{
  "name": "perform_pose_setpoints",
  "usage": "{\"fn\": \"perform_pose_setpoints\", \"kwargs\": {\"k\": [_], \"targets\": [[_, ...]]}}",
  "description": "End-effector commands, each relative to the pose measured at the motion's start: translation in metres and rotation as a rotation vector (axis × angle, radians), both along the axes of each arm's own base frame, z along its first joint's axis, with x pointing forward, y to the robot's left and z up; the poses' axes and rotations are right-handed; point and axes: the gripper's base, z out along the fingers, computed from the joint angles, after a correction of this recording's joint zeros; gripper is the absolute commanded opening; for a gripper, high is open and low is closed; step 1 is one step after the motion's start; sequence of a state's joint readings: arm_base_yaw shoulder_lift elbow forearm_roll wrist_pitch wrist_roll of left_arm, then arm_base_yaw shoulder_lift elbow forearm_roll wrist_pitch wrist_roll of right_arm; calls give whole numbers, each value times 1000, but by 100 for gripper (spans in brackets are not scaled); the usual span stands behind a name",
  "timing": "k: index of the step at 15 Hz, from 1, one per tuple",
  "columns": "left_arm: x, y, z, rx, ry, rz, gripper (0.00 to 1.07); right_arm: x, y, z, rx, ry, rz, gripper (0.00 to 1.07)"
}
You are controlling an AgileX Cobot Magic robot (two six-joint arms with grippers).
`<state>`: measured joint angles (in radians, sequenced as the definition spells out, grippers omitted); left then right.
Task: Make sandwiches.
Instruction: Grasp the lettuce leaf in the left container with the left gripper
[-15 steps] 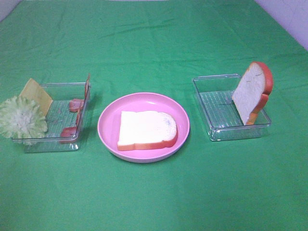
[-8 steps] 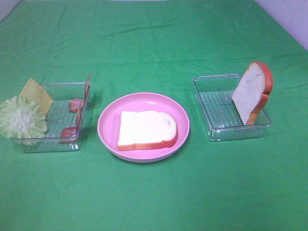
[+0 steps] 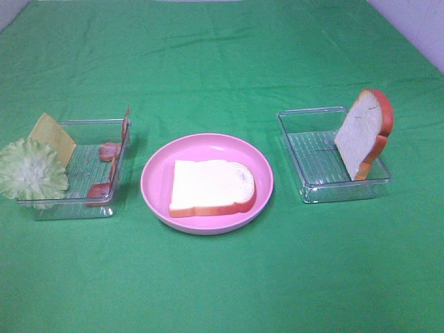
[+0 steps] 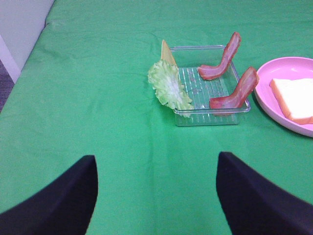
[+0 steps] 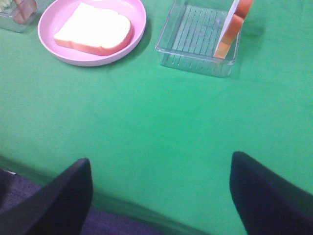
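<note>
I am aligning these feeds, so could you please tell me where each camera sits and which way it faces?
Exterior high: mounted high, looking down on the cloth: plate and bread slice between left tray and right tray; no robot shows.
Left wrist: on the left arm, facing the lettuce, cheese and bacon; the open left gripper shows.
Right wrist: on the right arm, facing the plate and the upright slice; the open right gripper shows.
Shared: all three show the plate.

A pink plate (image 3: 147,182) lies between two clear trays (image 3: 69,207) (image 3: 309,156) on green cloth (image 3: 222,291), seemingly touching neither.
</note>
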<state>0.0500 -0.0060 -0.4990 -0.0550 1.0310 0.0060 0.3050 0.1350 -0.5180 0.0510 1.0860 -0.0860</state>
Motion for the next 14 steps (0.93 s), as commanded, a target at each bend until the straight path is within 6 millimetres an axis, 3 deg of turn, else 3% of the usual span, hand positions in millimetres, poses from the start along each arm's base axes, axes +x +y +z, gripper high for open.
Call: {"fn": "perform_pose_setpoints", "kwargs": {"k": [1,5,14], "targets": [[-2,0,-1,-7,-13,3,67,-8,-3,0,12,-71,15,71],[-2,0,-1,-7,-13,3,67,-21,-7,-2,41,-161,14,71],[-2,-1,-1,-16,-13,-3,67,-20,-6,-3,46,-166,14,71]]}}
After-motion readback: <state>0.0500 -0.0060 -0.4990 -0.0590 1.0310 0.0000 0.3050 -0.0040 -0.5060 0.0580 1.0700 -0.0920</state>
